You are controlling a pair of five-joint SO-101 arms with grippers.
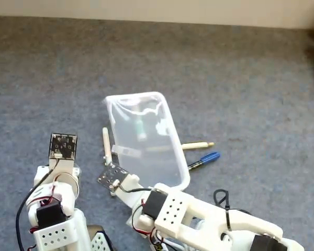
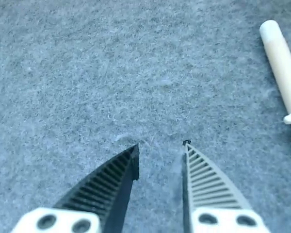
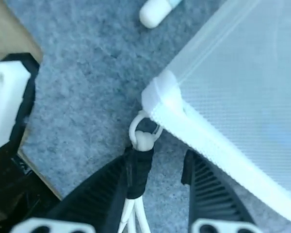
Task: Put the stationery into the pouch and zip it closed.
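A: Mid grey felt mat: pouch, translucent mesh, white-edged rounded rectangle, long axis near-far.
B: Grippers?
A: Right gripper spread, zip pull between jaws, near corner. Left gripper spread over mat.

It looked like a small robot test bench.

We saw a grey felt-covered table, a pale wall strip along its far edge and a bit of bare wood at one side. Two white plastic arms with loose wires stood over a pouch and pens laid out flat.
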